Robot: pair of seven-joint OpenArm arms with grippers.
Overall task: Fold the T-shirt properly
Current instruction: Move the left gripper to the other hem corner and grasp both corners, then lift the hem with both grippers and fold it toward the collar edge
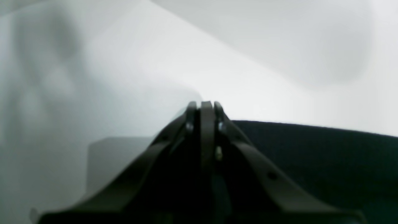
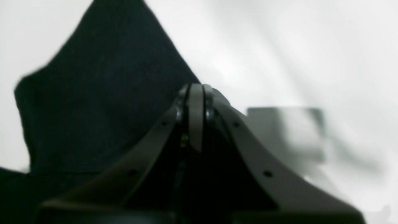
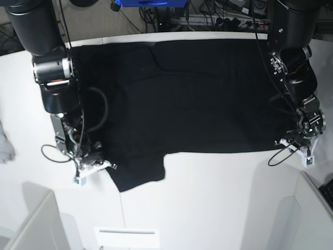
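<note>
The black T-shirt (image 3: 197, 99) lies spread flat, plain side up, across the far half of the white table (image 3: 218, 198). One short sleeve points toward the front left. My right gripper (image 3: 88, 167) is low at that sleeve's left edge. In the right wrist view its jaws (image 2: 196, 87) are shut, with the sleeve (image 2: 102, 93) just to their left. My left gripper (image 3: 301, 151) is low at the shirt's front right corner. In the left wrist view its jaws (image 1: 206, 104) are shut, with the shirt's hem (image 1: 311, 155) beside them on the right. I cannot tell whether either pinches cloth.
A small pale grey cloth (image 3: 5, 146) lies at the table's left edge. A white flat box (image 3: 126, 237) sits at the front. Raised white panels stand at the front left (image 3: 36, 224) and front right (image 3: 312, 208). Cables (image 3: 223, 18) run behind the table.
</note>
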